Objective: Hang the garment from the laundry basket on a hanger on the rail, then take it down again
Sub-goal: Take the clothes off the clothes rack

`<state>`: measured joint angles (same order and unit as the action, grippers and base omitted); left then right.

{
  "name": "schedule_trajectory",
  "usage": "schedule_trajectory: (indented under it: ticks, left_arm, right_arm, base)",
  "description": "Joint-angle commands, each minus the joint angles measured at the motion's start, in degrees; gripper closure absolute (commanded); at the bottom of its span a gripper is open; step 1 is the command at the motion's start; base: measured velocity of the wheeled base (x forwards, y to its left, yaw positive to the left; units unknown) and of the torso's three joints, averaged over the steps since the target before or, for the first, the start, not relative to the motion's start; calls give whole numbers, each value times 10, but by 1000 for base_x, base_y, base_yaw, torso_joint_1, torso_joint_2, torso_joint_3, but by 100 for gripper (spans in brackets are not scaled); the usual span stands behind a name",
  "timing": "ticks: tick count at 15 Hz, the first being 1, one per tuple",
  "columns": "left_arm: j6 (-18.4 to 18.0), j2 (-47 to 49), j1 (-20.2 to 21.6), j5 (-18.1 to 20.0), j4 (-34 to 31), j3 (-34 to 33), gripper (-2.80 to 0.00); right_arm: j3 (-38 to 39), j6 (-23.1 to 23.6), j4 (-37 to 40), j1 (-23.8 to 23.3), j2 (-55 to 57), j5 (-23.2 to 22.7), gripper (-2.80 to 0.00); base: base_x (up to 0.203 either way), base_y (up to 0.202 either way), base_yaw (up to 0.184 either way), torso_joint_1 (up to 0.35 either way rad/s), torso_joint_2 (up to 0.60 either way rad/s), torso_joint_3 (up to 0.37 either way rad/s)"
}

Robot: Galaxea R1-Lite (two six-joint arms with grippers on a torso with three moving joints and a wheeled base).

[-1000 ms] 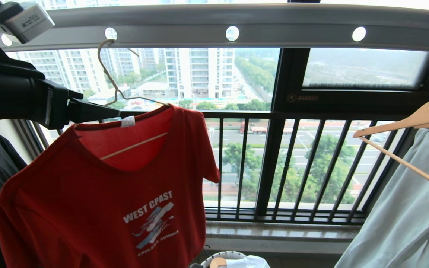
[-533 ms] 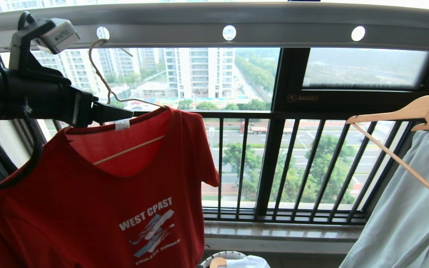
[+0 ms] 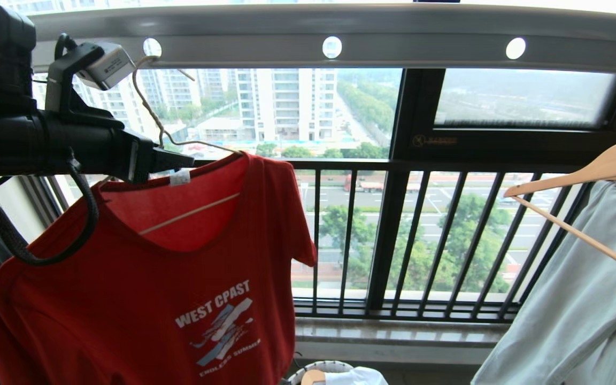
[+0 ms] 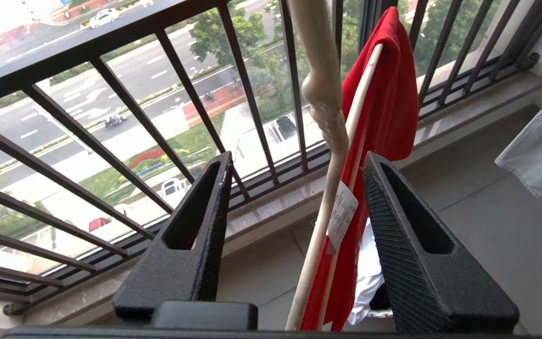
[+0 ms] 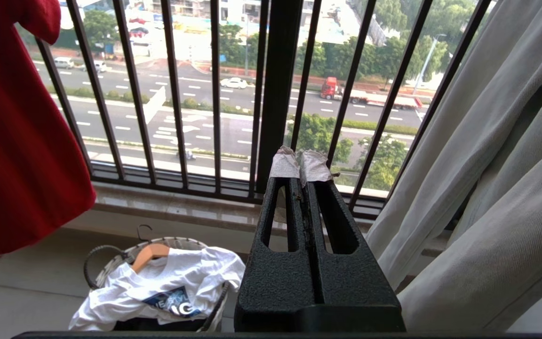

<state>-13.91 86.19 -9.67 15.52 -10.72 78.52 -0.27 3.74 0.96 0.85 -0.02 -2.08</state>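
The garment (image 3: 142, 299) hangs on the hanger (image 3: 190, 213), whose hook sits in a hole near the left end of the rail (image 3: 340, 32). Hanging looks done; taking it down remains. Its long axis runs downward, print facing the robot. The left gripper (image 4: 299, 188) is half open astride the hanger neck, not clamped. The right gripper (image 5: 301, 165) is closed and empty, above the laundry basket (image 5: 106, 268).

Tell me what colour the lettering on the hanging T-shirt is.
White, on the red garment; it shows best in the head view.

3 rail holes (image 3: 332, 47), 3 hangers (image 3: 190, 213), approx 3 garments (image 3: 142, 299)
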Motion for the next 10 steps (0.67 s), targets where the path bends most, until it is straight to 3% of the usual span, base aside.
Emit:
schedule_trajectory:
  ticks: [1, 4, 7, 10]
  left_arm:
    - [-1, 4, 0, 2, 0, 0, 0]
    - [1, 2, 0, 2, 7, 1, 0]
    - [5, -2, -1, 2, 76, -12, 0]
    - [11, -10, -2, 2, 89, -14, 0]
  right_arm:
    - [0, 0, 0, 0, 1, -1, 0]
    - [0, 0, 0, 0, 0, 0, 0]
    - [0, 0, 0, 0, 1, 0, 0]
    - [0, 0, 0, 0, 1, 0, 0]
  base:
    - [0, 0, 0, 0, 0, 0]
    - [0, 0, 0, 0, 0, 0]
    - [0, 0, 0, 0, 0, 0]
    - [0, 0, 0, 0, 0, 0]
